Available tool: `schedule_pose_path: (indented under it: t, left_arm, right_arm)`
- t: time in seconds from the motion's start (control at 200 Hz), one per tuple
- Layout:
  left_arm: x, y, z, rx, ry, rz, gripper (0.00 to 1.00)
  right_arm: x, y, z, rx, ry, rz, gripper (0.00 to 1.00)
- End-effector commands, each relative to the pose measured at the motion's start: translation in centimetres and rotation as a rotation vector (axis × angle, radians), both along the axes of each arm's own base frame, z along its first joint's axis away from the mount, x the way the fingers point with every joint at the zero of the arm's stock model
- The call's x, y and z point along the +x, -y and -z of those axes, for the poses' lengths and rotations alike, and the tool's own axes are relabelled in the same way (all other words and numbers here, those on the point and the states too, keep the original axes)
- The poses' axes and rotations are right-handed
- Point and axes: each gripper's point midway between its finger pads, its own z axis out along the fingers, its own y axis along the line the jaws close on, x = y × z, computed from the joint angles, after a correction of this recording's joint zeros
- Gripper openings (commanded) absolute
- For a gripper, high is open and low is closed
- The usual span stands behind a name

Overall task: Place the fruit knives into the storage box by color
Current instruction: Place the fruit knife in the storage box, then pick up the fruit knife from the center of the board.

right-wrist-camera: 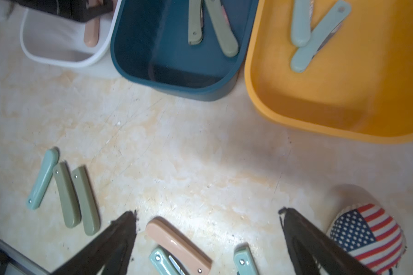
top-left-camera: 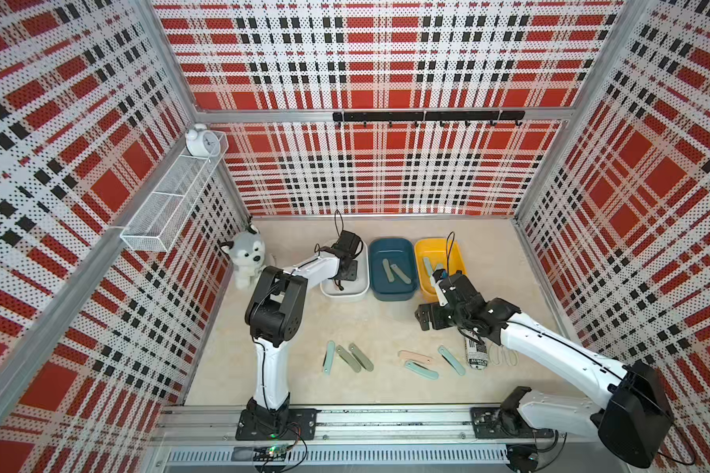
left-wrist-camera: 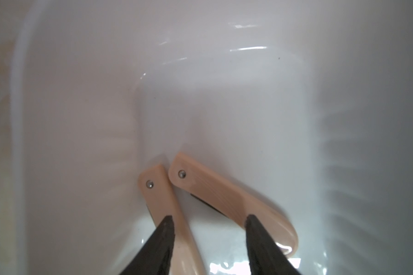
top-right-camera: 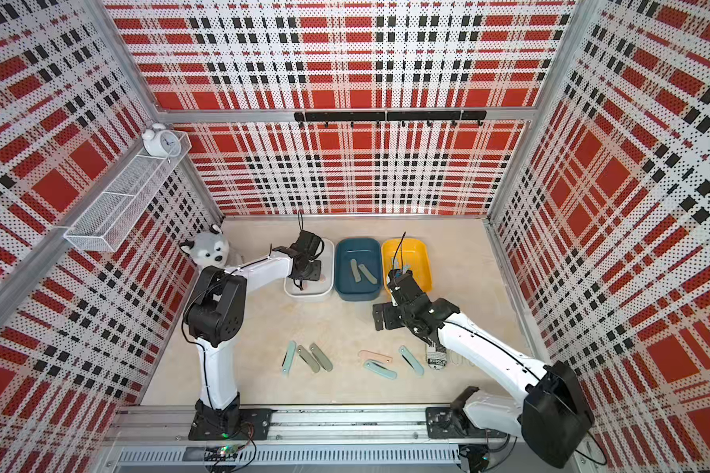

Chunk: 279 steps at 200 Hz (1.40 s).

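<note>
My left gripper (left-wrist-camera: 208,219) is down inside the white storage box (top-left-camera: 343,293), open, with nothing between its fingers. Two pale pink fruit knives (left-wrist-camera: 157,197) (left-wrist-camera: 212,190) lie on the box floor under it. The blue box (top-left-camera: 390,295) holds two sage knives (top-left-camera: 394,272). Two teal knives (right-wrist-camera: 315,40) lie in the yellow box (top-left-camera: 423,250). My right gripper (right-wrist-camera: 208,213) hangs open over the table in front of the yellow box. Below it lie a pink knife (right-wrist-camera: 177,242) and two teal ones (right-wrist-camera: 165,262) (right-wrist-camera: 244,262).
A teal knife (top-left-camera: 328,357) and two sage knives (top-left-camera: 348,358) (top-left-camera: 360,356) lie on the table near the left arm. A flag-marked pouch (right-wrist-camera: 367,238) lies by my right arm. A plush husky (top-left-camera: 247,256) sits at the back left corner.
</note>
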Motion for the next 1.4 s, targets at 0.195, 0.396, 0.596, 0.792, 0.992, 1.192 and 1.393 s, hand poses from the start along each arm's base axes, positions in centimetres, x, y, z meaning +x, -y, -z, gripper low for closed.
schedule_pose_path:
  t: [0.195,0.396,0.596,0.792,0.992,1.192,1.393]
  left_arm:
    - [-2.6,4.0,-10.0,-0.202,0.161,0.073,0.95]
    - [-4.4,2.8,-8.9,-0.234,0.138,0.069,0.98]
    - [-5.1,2.3,-8.8,-0.234,0.138,0.070,0.98]
    - [-5.6,1.9,-9.0,-0.228,0.145,0.069,0.98]
    - [-5.9,1.5,-9.0,-0.220,0.148,0.068,0.98]
    - [-6.0,1.1,-9.1,-0.222,0.152,0.061,0.98]
    - [-6.3,0.9,-8.9,-0.220,0.148,0.060,0.98]
  right_arm:
    - [-7.8,-1.1,4.6,-0.170,-0.153,-0.048,0.81]
    - [-9.1,-1.7,6.6,-0.171,-0.178,-0.042,0.74]
    - [-8.7,-0.7,7.9,-0.261,-0.174,-0.023,0.69]
    - [-8.5,-0.6,8.6,-0.292,-0.173,-0.024,0.68]
    - [-8.5,-0.9,9.5,-0.316,-0.185,-0.046,0.66]
    - [-8.2,-1.1,10.0,-0.341,-0.178,-0.066,0.67]
    - [-7.3,-2.2,10.3,-0.364,-0.161,-0.100,0.71]
